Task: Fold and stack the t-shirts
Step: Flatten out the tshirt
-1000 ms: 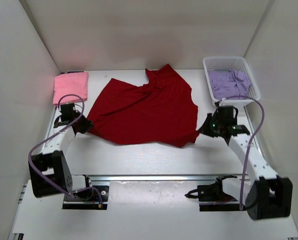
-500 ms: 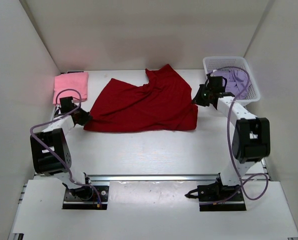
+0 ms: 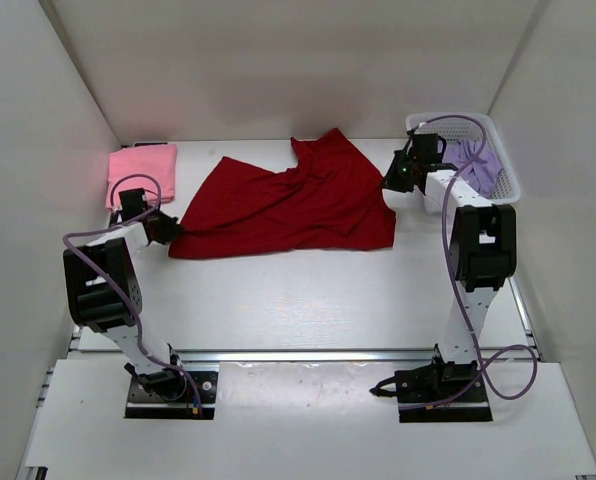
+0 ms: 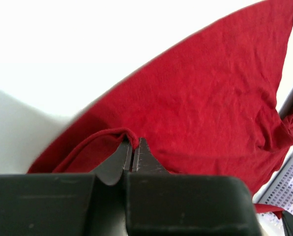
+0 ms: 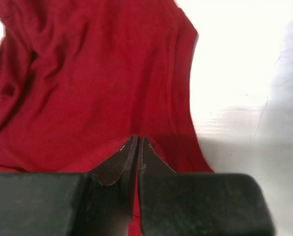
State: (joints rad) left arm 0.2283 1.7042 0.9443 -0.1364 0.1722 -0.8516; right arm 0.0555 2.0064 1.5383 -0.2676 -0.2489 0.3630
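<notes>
**Desk:** Where does the job stand?

**Floor:** About a third done, by the look of it. The pink t-shirt (image 3: pixel 141 173) lies as a neat folded square far to the left of the basket (image 3: pixel 508 172), at the same depth on the table. The dark red t-shirt (image 3: pixel 288 205) is mid-fold. It is spread between that square and the basket, and its near edge appears to be doubled over, with the sleeves and collar end loose and rumpled.

**Desk:** And the arms?

**Floor:** Both are clenched on the red cloth. The left gripper (image 3: pixel 170 231) pinches the corner farthest from the basket. The right gripper (image 3: pixel 391 184) pinches the edge just beside the basket's left wall.

**Desk:** What remains?

**Floor:** The red one needs finishing and stacking, probably on the pink. The lavender t-shirt (image 3: pixel 478 158) sits crumpled inside the basket and has yet to be lifted out, folded and stacked.
</notes>
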